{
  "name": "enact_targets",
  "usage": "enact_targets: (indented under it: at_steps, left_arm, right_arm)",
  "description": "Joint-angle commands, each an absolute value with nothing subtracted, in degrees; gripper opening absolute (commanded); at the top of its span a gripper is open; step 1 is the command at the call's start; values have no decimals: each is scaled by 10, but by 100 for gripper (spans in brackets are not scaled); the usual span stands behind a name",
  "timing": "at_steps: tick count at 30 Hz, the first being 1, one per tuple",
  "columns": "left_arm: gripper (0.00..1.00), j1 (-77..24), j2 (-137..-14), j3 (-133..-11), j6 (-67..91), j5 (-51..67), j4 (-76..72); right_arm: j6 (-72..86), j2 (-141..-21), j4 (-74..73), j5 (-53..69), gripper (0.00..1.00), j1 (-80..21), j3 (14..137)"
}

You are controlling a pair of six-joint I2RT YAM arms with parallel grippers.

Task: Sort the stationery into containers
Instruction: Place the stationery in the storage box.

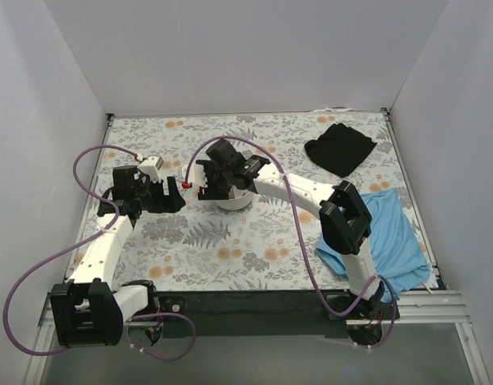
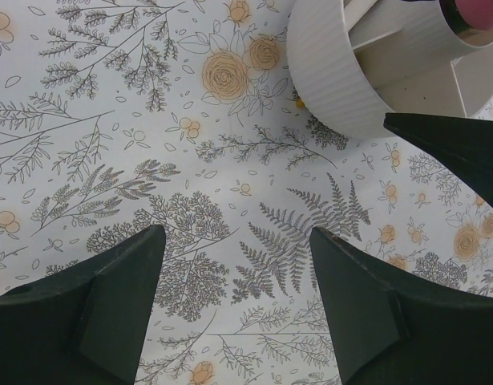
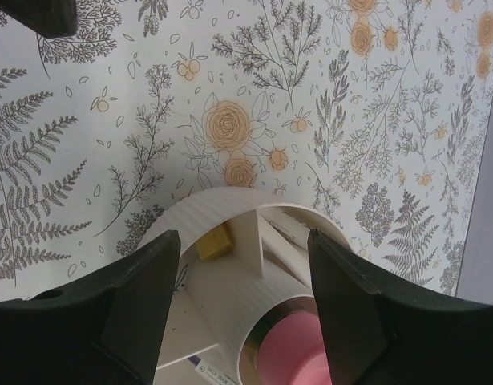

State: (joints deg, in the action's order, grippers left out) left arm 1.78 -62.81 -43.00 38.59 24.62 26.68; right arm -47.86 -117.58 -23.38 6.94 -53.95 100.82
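Note:
The round white organiser [image 1: 236,200] stands mid-table. In the right wrist view, the organiser [image 3: 190,216] holds a tan block [image 3: 214,242] in an outer compartment, a pink item [image 3: 298,353] in the central cup, and a white labelled pen [image 3: 208,371]. My right gripper [image 3: 242,237] is open and empty just above the organiser's rim [image 1: 216,183]. My left gripper [image 2: 236,237] is open and empty over bare cloth, just left of the organiser [image 2: 342,72], also seen from above [image 1: 172,195]. A small red cap [image 1: 185,184] shows between the grippers.
A black cloth [image 1: 340,147] lies at the back right. A blue cloth [image 1: 390,237] lies at the right edge under the right arm. White walls enclose the floral table cover [image 1: 222,241] on three sides.

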Motion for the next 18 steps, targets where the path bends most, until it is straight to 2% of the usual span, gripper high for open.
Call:
enact_targets:
  at_steps: [1,7,13,15,18]
  left_arm:
    - [73,21,-623,-439,385,253,255]
    - [73,20,-633,-444,382,260,251]
    - [73,24,-654,-450,391,268,232]
    - [73,24,-666,-453,397,276,225]
    - [71,24,-701,-463,418,298,203]
  right_arm:
    - [-445,-1162,-213,71,73,-534,1036]
    - [-356,-1122,-213,91,73,-520,1073]
    - [-213,-1079,-213,53,72,-455,1057]
    - [-135,-1068,-213,33,72,-404,1030]
    - [-138,-1027,-208,14,69,-357,945]
